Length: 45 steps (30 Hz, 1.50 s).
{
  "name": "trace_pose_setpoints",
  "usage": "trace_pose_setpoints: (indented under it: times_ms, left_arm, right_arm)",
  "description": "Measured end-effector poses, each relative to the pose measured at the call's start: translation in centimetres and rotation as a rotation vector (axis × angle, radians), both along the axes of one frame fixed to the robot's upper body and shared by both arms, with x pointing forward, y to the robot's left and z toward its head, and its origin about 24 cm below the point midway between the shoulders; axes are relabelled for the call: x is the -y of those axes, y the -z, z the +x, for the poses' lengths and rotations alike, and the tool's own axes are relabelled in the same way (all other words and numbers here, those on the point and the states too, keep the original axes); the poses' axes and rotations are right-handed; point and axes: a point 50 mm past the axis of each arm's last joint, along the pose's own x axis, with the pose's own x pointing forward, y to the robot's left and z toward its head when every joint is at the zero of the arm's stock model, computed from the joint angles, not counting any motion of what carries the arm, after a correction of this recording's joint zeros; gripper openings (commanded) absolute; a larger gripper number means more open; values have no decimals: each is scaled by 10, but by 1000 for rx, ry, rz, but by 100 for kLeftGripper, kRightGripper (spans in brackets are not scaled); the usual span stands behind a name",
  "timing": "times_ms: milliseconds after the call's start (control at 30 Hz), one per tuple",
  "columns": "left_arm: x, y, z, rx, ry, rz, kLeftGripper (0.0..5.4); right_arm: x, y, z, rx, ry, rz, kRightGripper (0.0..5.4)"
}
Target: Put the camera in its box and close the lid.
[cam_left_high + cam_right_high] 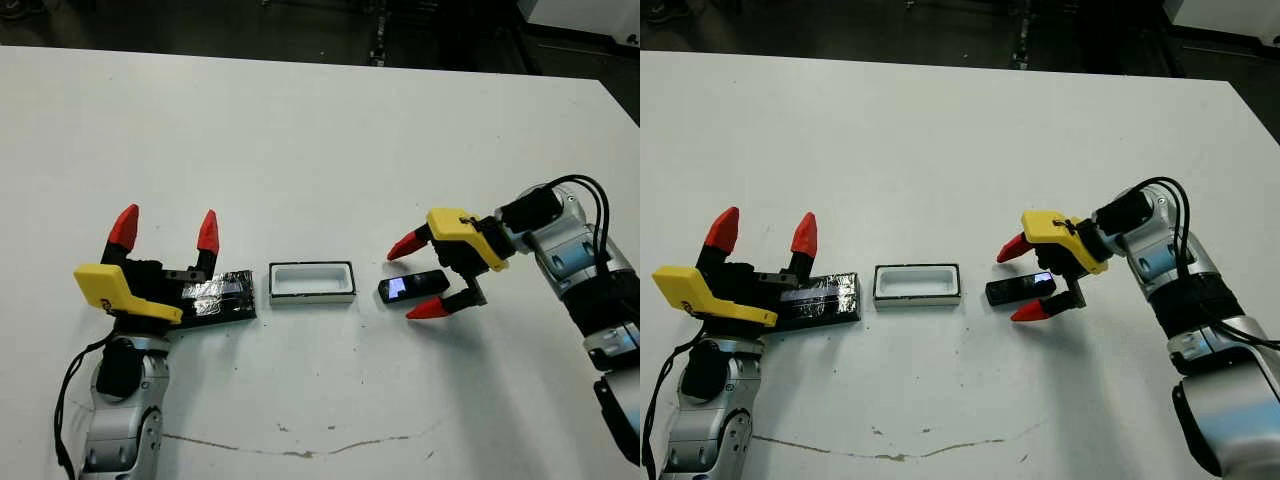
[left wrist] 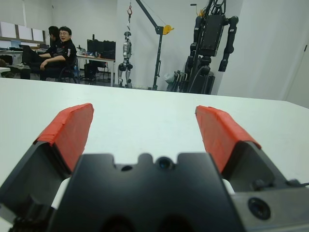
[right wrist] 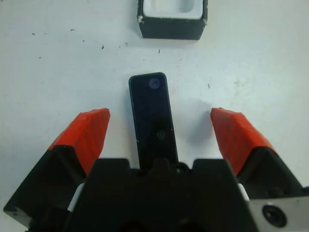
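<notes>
The slim black camera point(image 1: 412, 287) lies flat on the white table, just right of the white-walled box point(image 1: 312, 282), whose inside holds nothing. My right gripper point(image 1: 418, 277) is open and straddles the camera, one red finger on each side, neither touching it; the right wrist view shows the camera point(image 3: 153, 118) lying lengthwise between the fingers, with the box point(image 3: 172, 18) beyond it. The shiny black lid point(image 1: 222, 297) lies flat left of the box. My left gripper point(image 1: 166, 230) stands open over the lid's left end, fingers pointing up and away, holding nothing.
The table's far edge point(image 1: 300, 55) runs across the top, with dark floor beyond. A thin crack line point(image 1: 300, 450) marks the table near me. In the left wrist view, people point(image 2: 55, 46) sit far beyond the table, beside robot stands point(image 2: 210, 43).
</notes>
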Motion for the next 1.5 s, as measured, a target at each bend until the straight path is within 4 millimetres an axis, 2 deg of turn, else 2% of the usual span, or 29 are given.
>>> trace_pose_setpoints:
  times_ms: [300,800,1133,1300,1500]
  left_arm:
    - [0,0,0,-1,1,1,540]
    - [0,0,0,1,0,2,540]
    - [0,0,0,2,-1,5,540]
    - [0,0,0,2,-2,5,540]
    - [0,0,0,1,-4,4,540]
  right_arm:
    - [0,2,0,4,70,16,405]
    - [-1,5,-2,5,46,35,169]
    - [1,3,0,-9,99,51,166]
    - [5,-8,7,42,211,214,166]
    - [6,-22,15,79,385,328,166]
